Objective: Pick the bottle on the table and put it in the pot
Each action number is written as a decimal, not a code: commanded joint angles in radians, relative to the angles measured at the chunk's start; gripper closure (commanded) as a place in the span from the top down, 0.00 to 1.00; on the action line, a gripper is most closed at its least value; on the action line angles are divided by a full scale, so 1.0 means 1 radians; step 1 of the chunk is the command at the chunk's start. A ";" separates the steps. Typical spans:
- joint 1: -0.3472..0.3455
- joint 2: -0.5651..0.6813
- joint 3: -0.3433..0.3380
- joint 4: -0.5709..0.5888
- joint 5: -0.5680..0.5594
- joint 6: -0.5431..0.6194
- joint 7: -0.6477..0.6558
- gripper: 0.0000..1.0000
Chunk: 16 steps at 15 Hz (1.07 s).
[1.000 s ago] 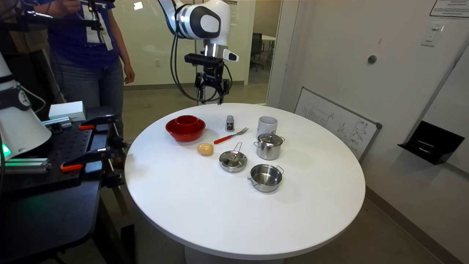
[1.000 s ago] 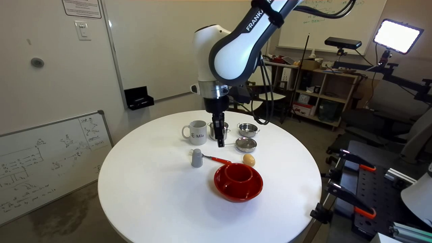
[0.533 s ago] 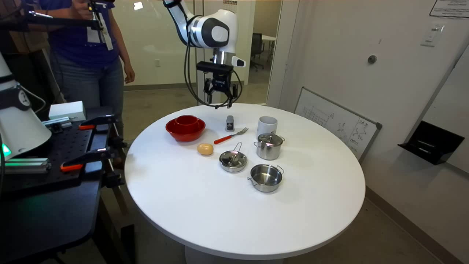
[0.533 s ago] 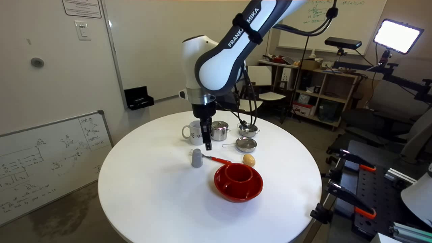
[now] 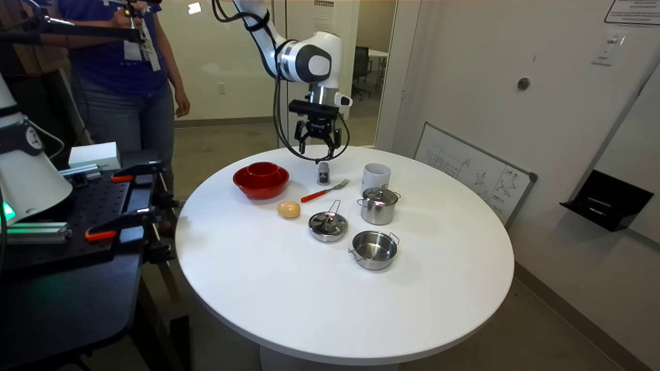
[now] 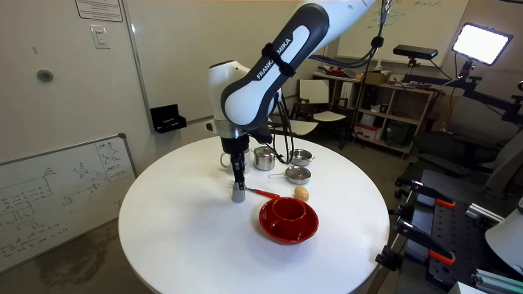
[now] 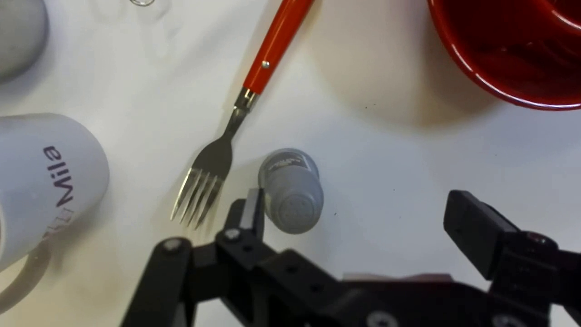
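You had a red-handled fork (image 7: 245, 98) lying just beside the bottle (image 7: 292, 190), its tines on the side of the white "Mila" mug (image 7: 81, 150). In an exterior view the bottle stood upright toward the far edge of the table (image 5: 289, 299), and the fork's tines lay between it and the pot (image 5: 378, 213). A lid (image 5: 380, 195) covered that pot's mouth, blocking your way in, and the mug stood just behind it. Toward the edge nearest the robot's base (image 5: 26, 178) sat a red bowl (image 5: 260, 193) with a red cup (image 5: 263, 174) inside, and a tan egg (image 5: 289, 209) near it. A long-handled steel pan (image 5: 328, 236) and a two-handled steel pan (image 5: 373, 263) stood nearer the front edge.

You held the end effector (image 7: 356, 204) near the bottle's top, fingers spread well apart. In the wrist view the bottle showed between them, close by the finger on the fork's side; whether they touched could not be told.

Against the earlier frames, you had brought the arm (image 6: 245, 104) down and across: in an exterior view the fingertips had shifted from in front of the pan's wire handle to in front of the bottle's top, toward the edge beside the leaning whiteboard (image 6: 61, 200). The bottle, fork, mug and pot had stayed put.
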 commanded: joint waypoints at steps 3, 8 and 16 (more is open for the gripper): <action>-0.001 0.113 0.004 0.155 -0.014 -0.066 -0.039 1.00; -0.007 0.173 0.004 0.229 -0.009 -0.100 -0.051 0.74; -0.011 0.226 0.007 0.304 -0.001 -0.134 -0.053 0.26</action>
